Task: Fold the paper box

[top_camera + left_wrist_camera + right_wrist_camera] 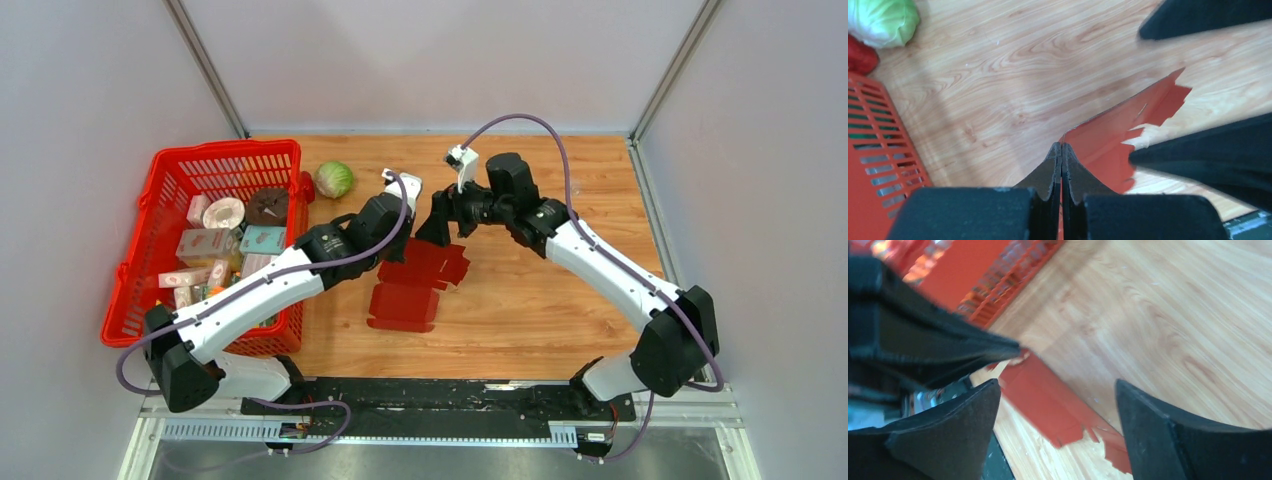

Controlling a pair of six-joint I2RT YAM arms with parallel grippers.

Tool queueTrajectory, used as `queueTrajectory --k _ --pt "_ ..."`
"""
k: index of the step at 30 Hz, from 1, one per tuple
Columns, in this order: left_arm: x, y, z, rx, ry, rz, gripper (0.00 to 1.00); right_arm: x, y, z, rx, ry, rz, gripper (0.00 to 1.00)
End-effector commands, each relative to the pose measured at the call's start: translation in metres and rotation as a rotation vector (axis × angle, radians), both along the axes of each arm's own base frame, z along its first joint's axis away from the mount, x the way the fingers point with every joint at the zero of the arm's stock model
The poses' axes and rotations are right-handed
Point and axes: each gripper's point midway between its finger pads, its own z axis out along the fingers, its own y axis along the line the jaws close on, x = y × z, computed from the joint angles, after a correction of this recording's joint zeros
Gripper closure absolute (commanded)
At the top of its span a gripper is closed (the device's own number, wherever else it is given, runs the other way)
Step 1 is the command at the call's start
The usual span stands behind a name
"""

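Paper box was held up between both arms, its length running near to far. The left gripper pinched its far-left edge, and the right gripper hung spread just above the far flaps.

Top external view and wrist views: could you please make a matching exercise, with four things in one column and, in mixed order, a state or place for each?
1. left gripper
2. right gripper
3. cabbage
4. red mesh basket

a. open, jaws wide apart
b. holds small cartons
c. shut on the paper box
d. green, on the wooden table

Pairs: 1-c, 2-a, 3-d, 4-b
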Motion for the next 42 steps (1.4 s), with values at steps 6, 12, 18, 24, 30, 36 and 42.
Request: queueTrajectory --k 6,12,18,24,30,36,42 --pt "0.018 0.015 -0.006 -0.131 -0.14 0.19 1.0 0.073 -0.084 -0.051 -0.269 0.372 -0.825 0.0" --pt "0.018 0.016 -0.032 -0.238 -0.176 0.234 1.0 0.04 -0.046 -0.055 0.027 0.776 -0.832 0.14" --pt "0.02 0.025 -0.055 -0.249 -0.194 0.288 1.0 0.026 -0.053 -0.043 0.097 0.787 -0.957 0.28" --pt "0.021 0.026 -0.057 -0.277 -0.214 0.301 1.0 0.019 -0.054 -0.006 0.086 0.729 -0.95 0.28" --pt "0.022 0.034 -0.065 -0.271 -0.221 0.34 1.0 -0.002 -0.011 -0.03 0.2 1.031 -0.836 0.3" --pt "0.027 0.032 -0.072 -0.279 -0.227 0.368 1.0 0.005 0.001 -0.046 0.238 1.082 -0.904 0.33" --pt "0.029 0.038 -0.08 -0.266 -0.227 0.418 1.0 0.007 0.012 -0.062 0.243 1.142 -0.987 0.33"
